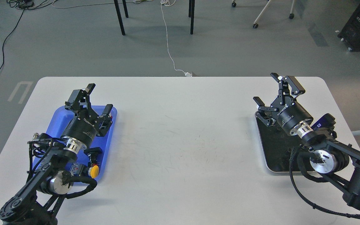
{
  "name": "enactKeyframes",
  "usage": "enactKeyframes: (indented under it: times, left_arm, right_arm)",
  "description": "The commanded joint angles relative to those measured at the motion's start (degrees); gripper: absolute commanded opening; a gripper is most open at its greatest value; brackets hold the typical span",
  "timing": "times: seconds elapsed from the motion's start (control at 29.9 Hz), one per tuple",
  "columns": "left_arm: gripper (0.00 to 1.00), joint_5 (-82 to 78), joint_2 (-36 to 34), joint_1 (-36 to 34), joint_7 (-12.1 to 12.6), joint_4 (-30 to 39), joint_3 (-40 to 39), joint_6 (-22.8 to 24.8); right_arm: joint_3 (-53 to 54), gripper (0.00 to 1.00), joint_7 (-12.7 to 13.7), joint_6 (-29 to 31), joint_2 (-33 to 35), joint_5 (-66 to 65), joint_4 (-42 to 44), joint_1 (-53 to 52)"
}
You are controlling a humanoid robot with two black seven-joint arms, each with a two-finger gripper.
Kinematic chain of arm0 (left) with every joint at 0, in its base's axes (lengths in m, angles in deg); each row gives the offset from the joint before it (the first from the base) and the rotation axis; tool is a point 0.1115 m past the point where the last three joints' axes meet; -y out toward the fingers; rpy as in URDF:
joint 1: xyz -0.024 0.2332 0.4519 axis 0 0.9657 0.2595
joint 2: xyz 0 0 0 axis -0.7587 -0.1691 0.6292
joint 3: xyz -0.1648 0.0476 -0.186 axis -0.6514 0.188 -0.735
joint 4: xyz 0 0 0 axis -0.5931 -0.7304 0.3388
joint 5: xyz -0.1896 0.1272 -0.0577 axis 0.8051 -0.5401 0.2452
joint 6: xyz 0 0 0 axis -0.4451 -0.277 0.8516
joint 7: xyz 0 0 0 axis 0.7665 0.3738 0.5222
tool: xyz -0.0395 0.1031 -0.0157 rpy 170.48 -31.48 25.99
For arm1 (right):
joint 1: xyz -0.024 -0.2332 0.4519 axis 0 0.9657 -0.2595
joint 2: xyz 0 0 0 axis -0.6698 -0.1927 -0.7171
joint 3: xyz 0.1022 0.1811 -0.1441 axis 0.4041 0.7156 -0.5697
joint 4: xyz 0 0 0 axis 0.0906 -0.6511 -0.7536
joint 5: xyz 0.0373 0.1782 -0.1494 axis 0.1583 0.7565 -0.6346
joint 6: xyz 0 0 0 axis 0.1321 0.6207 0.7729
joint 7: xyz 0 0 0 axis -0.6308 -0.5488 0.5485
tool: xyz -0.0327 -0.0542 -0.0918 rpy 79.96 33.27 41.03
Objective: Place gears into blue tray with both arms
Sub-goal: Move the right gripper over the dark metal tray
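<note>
The blue tray [106, 147] lies on the left of the white table. My left gripper [99, 98] hangs over its far end, open, with nothing between its fingers. Near the tray's front right corner sit a yellow round piece [94, 171] and a black piece [93, 152], probably gears, partly hidden by my left arm. My right gripper [270, 90] is open and empty above the far left corner of a silver-rimmed tray [262, 147] with a black inside. I cannot make out any gear on that dark surface.
The white table [183, 131] spans the view, with bare surface between the two trays. Beyond its far edge are grey floor, a white cable [168, 47], table legs [119, 18] and chair casters. My right arm covers the metal tray's right part.
</note>
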Motion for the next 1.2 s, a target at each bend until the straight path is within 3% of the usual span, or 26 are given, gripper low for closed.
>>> enactKeyframes:
  times: [0.0,0.23,0.47,0.6,0.77,0.8,1.04,1.17]
  left_arm:
    - [0.98,0.08,0.21,-0.09,-0.08,-0.12,0.00,-0.01]
    - [0.98,1.14,-0.58,-1.49,-0.17,-0.21,0.35,0.79]
    - [0.98,1.05,-3.22,-2.73,-0.43,-0.39,0.26,0.79]
    - [0.98,1.05,-3.31,-2.99,-3.06,-0.39,0.26,0.79]
    - [0.98,1.05,-3.31,-2.99,-3.07,-0.39,0.26,0.79]
    - [0.98,1.05,-2.87,-2.64,-3.42,0.40,0.35,0.70]
    - [0.98,0.96,-2.60,-2.64,-3.42,0.67,0.35,0.70]
    - [0.98,0.96,-2.60,-2.64,-3.42,0.67,0.35,0.70]
  right_arm:
    - [0.00,0.99,0.01,0.08,0.10,-0.01,-0.16,0.30]
    - [-0.17,0.99,0.01,0.96,1.85,-4.39,-0.77,-0.84]
    - [-4.47,0.99,0.01,3.77,12.39,-24.77,-5.69,-7.68]
    - [-12.81,0.99,0.01,8.69,19.25,-36.37,-6.48,-16.20]
    - [-12.83,0.99,0.01,8.70,19.26,-36.40,-6.49,-16.22]
    - [-24.31,0.99,0.01,12.61,25.44,-60.93,-5.79,-27.79]
    - [-41.02,0.99,0.01,12.65,23.05,-74.71,0.10,-39.15]
    - [-41.04,0.99,0.01,12.65,23.04,-74.72,0.11,-39.16]
